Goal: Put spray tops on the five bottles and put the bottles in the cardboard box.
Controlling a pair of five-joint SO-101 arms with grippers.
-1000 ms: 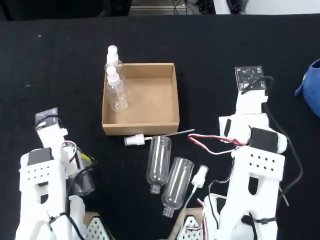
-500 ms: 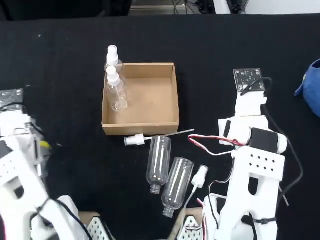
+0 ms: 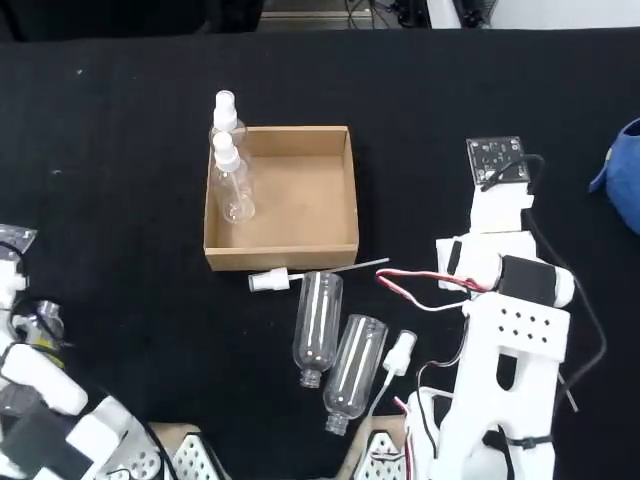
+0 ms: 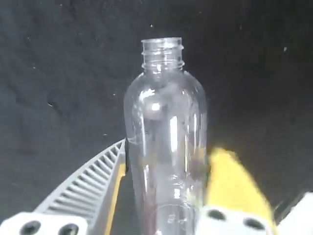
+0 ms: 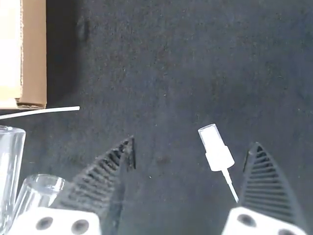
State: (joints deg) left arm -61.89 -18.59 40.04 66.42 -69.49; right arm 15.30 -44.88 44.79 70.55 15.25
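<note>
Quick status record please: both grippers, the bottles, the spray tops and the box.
Left gripper: opening at open-necked bottle
Right gripper: open, above loose spray top
Cardboard box: capped bottle inside; second capped bottle at its far left corner
Table: two topless bottles lying side by side; another spray top by the box front

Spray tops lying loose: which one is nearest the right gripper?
The spray top at the open right gripper; the other spray top lies beside the cardboard box.
</note>
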